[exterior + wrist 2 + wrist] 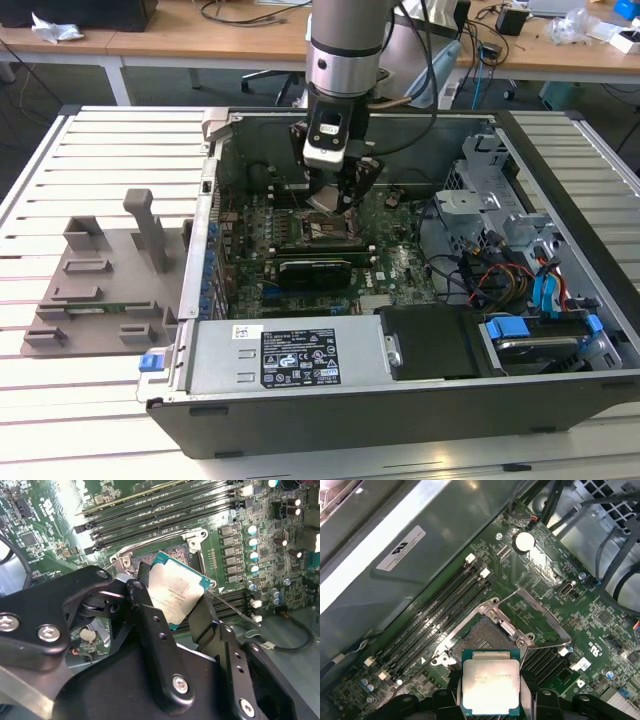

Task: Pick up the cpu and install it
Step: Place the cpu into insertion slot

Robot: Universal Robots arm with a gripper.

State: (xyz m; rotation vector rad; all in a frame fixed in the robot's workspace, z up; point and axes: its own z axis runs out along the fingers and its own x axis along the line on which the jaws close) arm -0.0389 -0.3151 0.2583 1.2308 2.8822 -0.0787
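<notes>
Black jaws grip the cpu (175,592) by its edges above the socket (480,632).

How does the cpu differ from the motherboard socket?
The cpu is clamped in the pincer, clear of the motherboard; the socket is fixed flat in it. The cpu's top is pale silvery metal with a green rim; the socket's middle is dark. Both are roughly square.

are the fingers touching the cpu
Touching. In the second wrist view the fingers press against two opposite edges of the cpu, with no gap on either side.
</notes>
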